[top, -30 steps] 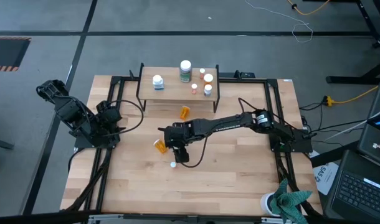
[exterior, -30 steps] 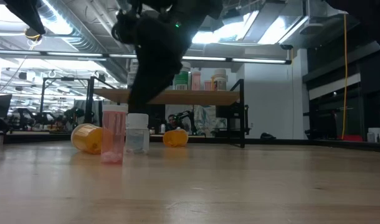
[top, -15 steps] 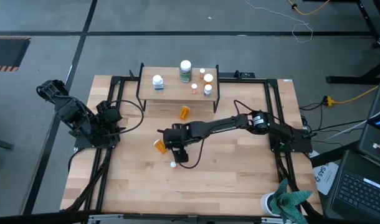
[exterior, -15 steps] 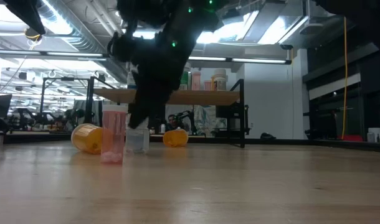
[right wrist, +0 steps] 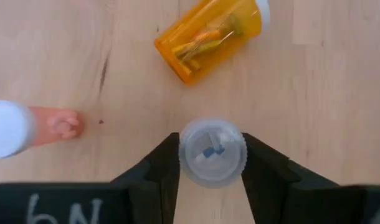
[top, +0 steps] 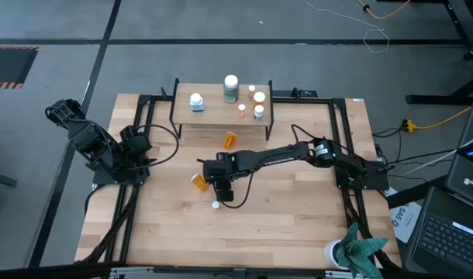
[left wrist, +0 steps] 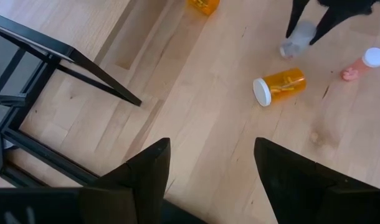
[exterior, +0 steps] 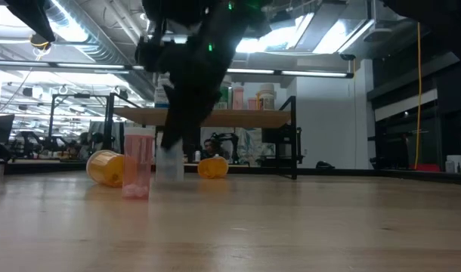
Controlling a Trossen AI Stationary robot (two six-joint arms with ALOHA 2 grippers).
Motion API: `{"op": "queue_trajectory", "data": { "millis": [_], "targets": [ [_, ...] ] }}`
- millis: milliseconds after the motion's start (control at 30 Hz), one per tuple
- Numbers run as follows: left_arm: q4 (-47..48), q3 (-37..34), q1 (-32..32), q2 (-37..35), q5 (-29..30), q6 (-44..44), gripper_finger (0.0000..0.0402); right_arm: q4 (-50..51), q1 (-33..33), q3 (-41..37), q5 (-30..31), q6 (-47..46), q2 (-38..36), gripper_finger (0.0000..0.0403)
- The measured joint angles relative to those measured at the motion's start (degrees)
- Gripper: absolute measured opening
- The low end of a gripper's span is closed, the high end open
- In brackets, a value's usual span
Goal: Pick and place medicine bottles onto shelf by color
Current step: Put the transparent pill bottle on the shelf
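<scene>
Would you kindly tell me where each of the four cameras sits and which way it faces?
High view: above the table, looking straight down; both arms, the shelf, the right pincer.
Low view: at tabletop height, looking level toward the room; the right arm descends onto the clear bottle.
Left wrist view: on the waiting left arm, facing the table; left pincer open.
Right wrist view: looking down; its fingers flank the clear bottle.
Shared: the lying orange bottle shows in both wrist views.
</scene>
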State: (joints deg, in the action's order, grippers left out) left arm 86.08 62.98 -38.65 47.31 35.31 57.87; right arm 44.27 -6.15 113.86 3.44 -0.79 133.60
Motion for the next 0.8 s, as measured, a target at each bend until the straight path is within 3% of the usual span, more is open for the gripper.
{"op": "queue_trajectory", "data": {
  "millis": [200, 300, 400, 500, 600, 800],
  "targets": [
    [0.0, 0.0, 0.0, 0.0, 0.0, 0.0, 0.0228, 12.9, 1.6, 12.8, 0.2, 5.2, 0.0, 0.0139],
    [0.0, 0.0, 0.0, 0.0, 0.0, 0.0, 0.0228, 20.1, 3.2, 21.1, 4.0, 7.9, -0.2, 0.0139],
    [0.0, 0.0, 0.0, 0.0, 0.0, 0.0, 0.0228, 19.1, 5.7, 17.4, 10.0, 10.5, -5.7, 0.0139],
    [0.0, 0.0, 0.0, 0.0, 0.0, 0.0, 0.0228, 20.2, 9.8, 16.2, 12.1, 9.7, -9.9, 0.0139],
    [0.1, 0.0, 0.0, 0.0, 0.0, 0.0, 0.0228, 19.2, 13.9, 16.2, 12.3, 8.9, -12.4, 0.0139],
    [0.0, 0.0, 0.0, 0.0, 0.1, 0.0, 0.0228, 9.3, 19.1, 16.7, 5.9, 14.6, -13.9, 0.0139]
  ]
}}
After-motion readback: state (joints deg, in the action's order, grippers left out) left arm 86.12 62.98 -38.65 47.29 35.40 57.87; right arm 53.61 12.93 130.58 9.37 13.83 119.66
